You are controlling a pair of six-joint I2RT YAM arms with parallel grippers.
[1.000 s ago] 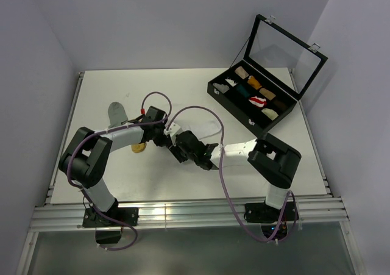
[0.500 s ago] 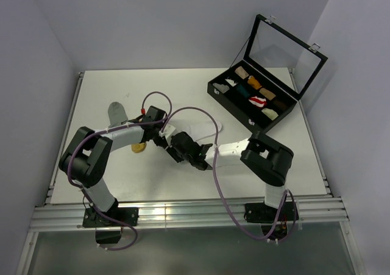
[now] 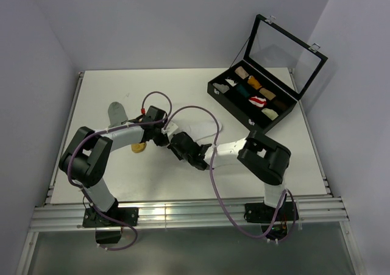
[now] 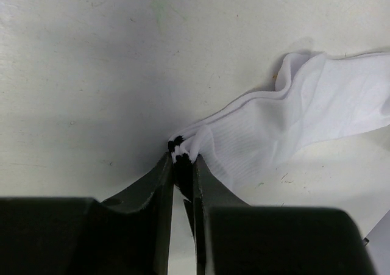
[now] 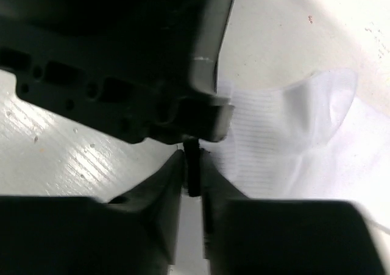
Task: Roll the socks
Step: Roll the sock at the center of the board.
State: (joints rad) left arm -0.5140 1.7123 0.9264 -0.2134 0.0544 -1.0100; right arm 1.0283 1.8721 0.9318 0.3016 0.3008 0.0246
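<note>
The white sock point(image 4: 274, 122) lies on the counter point(image 4: 91, 74), near the middle, between the two arms. It looks soft, thin and very light. It bends and folds easily, and it is already a bit rumpled with a bump in the cloth. It will not break. It will likely slide on the smooth counter if it is pulled.

The best place to take hold looks like the cuff, the end with the black stripes, because the cloth is thicker there. That is also a good end to start a roll from.

The left claw point(image 4: 181, 160) is pinching that striped cuff and bunching it up. The right claw point(image 5: 192, 159) is just beside it. Its two sides are almost pressed together, with a thin dark strip between them. That strip may be the cuff, but the pictures do not show it clearly, so it is not sure that this claw holds anything.

The sock's long way runs across the counter from left to right. The cuff points toward the left arm, and the foot end points toward the right side and slightly away from the robot.

The grey sock point(image 3: 116, 111) and the mustard sock point(image 3: 140, 147) lie flat by the left arm.
</note>
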